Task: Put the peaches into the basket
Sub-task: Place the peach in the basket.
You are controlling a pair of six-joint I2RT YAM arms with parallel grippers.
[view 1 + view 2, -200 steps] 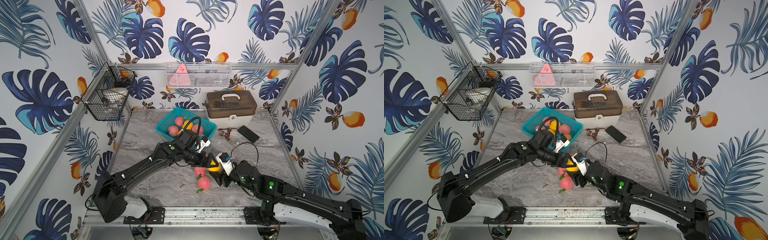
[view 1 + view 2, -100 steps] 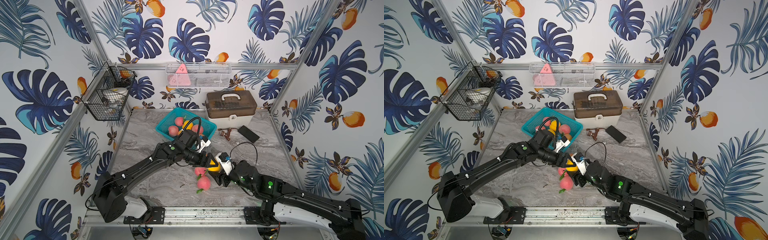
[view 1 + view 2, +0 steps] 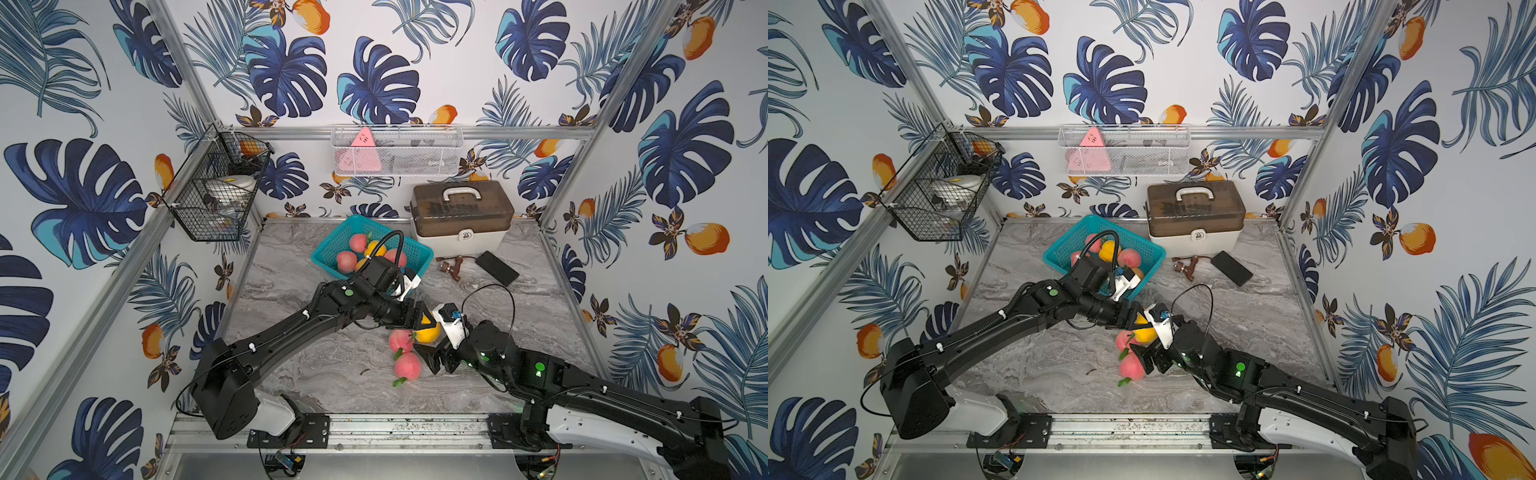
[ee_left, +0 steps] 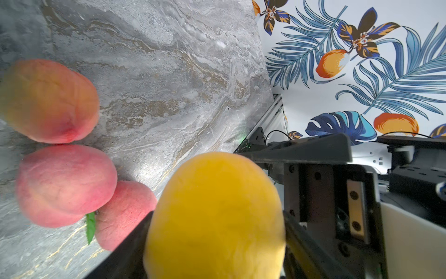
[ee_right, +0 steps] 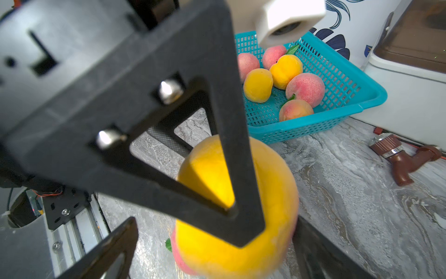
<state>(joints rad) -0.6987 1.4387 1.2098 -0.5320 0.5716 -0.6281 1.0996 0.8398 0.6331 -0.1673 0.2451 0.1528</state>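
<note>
Six peaches (image 3: 347, 261) lie in basket (image 3: 332, 245), above centre in both top views | three loose peaches (image 4: 65, 186) clustered on surface (image 3: 332, 382) near frame centre | left hand (image 3: 422, 323) clamped on yellow peach (image 3: 430, 334) just beside them | right hand (image 3: 435, 348) spread wide, fingers (image 5: 113, 244) flanking that peach without gripping

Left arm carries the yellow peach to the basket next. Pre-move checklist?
1. Left gripper shut on yellow peach: ok.
2. Right gripper open: ok.
3. Right fingers clear of the peach: cannot tell.
4. Basket has free floor beside six peaches: ok.
5. Pink peaches on the table apart from the held one: cannot tell.
</note>
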